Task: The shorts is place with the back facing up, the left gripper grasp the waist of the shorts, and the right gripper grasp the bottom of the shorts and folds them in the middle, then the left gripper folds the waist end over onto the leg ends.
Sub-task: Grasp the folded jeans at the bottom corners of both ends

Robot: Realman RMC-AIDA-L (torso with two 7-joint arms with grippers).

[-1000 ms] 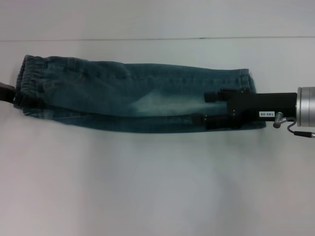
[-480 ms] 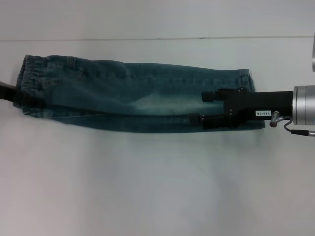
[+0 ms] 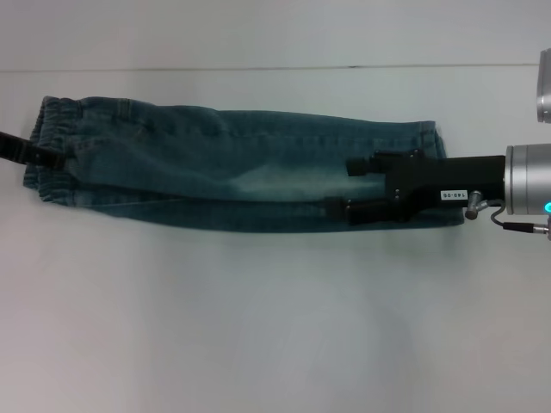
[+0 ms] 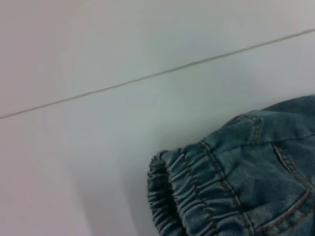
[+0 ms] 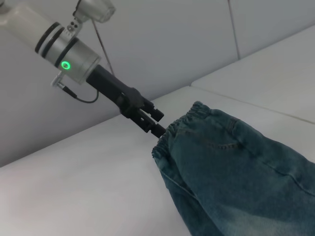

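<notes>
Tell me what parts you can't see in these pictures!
- Head view: the black left gripper is mostly cut off by the picture's edge at the ruffled elastic waist.
- Head view: the black labelled right gripper covers part of the blue-green denim shorts.
- Basketball embroidery: hidden everywhere.

Light is even and soft across the white table [image 3: 258, 327], bright but with no hard glare. A faint, diffuse shadow lies on the table along the near edge of the shorts [image 3: 232, 168], below the right gripper [image 3: 344, 187]. The head view is slightly soft throughout, hazier toward its lower part. On the silver wrist behind that pincer a small cyan light [image 3: 547, 206] glows. In the left wrist view the elastic waist [image 4: 172, 196] shows its stitching fairly crisply, with a dim grey shadow on the table just beside it. The right wrist view is clear; a green light [image 5: 64, 65] shines on the arm behind the left gripper [image 5: 156, 122].
</notes>
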